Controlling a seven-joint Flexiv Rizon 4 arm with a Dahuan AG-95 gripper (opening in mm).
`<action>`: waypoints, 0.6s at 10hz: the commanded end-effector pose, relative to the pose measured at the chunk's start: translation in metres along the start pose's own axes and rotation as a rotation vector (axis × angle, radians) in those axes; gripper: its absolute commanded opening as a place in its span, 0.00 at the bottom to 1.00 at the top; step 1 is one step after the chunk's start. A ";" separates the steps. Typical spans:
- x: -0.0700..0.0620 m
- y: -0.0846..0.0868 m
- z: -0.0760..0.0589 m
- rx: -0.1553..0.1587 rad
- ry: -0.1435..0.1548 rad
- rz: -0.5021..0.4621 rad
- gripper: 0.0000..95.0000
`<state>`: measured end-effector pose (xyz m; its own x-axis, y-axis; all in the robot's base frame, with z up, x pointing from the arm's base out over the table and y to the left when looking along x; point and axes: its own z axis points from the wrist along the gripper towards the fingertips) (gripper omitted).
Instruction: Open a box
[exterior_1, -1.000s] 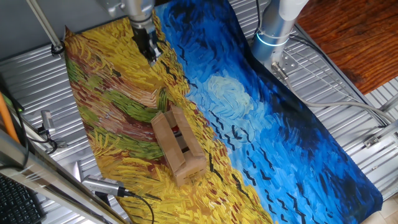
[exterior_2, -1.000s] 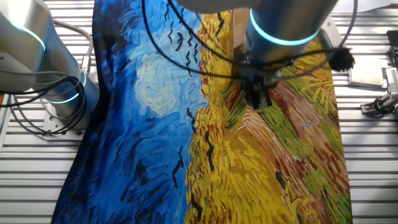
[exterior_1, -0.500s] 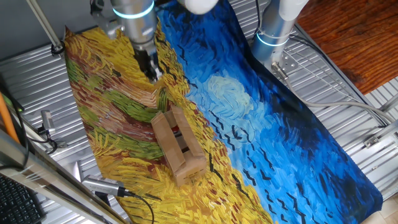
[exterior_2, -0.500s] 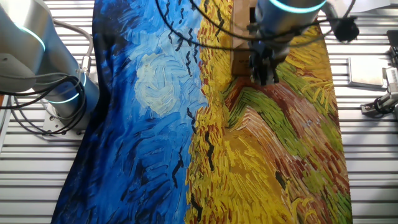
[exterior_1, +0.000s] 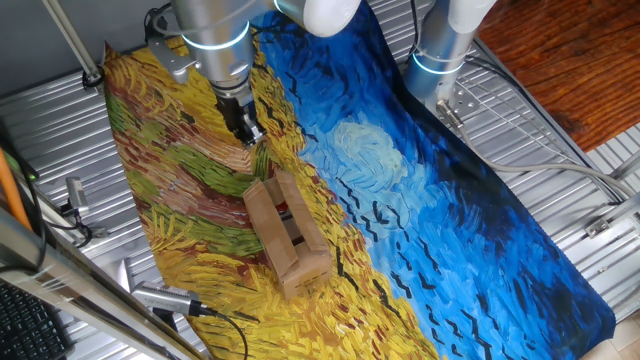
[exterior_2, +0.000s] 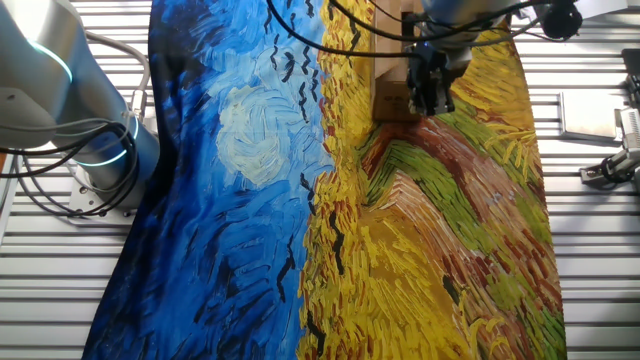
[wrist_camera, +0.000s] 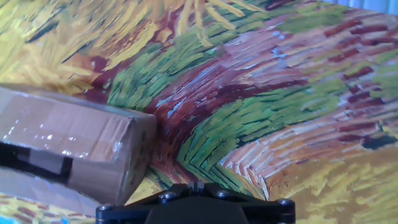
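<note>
Item: cardboard box (exterior_1: 287, 235), brown, elongated, lying on the painted cloth (exterior_1: 400, 180) toward its yellow-and-green end. Long flaps stand partly raised, leaving a slot down the middle through which a dark interior with a touch of red shows. In the hand view the box's end wall sits at lower left, glossy with tape.

Item: gripper (exterior_1: 246, 131), pointing down at the cloth just beyond the box's far end, apart from it. The fingers look close together and carry nothing; whether they are fully clenched I cannot tell.

Step in hand, as judged: approach to a flap. To do it well, bring the fingers low beside a long flap's free edge, catch the edge from within the slot, and fold it outward slowly. The light box will likely slide, so push along the flap's hinge line, not across the box.

Surface: counter (exterior_1: 560, 200) of ribbed metal slats, draped with the cloth, which is wrinkled at its edges.

Room: a second arm's base (exterior_1: 440, 45) at the cloth's blue side; cables (exterior_2: 60, 170) trailing; wooden floor (exterior_1: 560, 60) beyond.
</note>
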<state>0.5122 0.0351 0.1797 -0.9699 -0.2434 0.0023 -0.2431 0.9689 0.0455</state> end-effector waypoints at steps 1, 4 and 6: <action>0.001 0.000 0.000 -0.004 0.009 -0.049 0.00; 0.001 0.000 0.000 -0.009 0.011 -0.053 0.00; 0.002 -0.001 0.000 -0.018 0.011 -0.045 0.00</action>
<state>0.5107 0.0341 0.1800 -0.9599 -0.2798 0.0162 -0.2785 0.9588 0.0568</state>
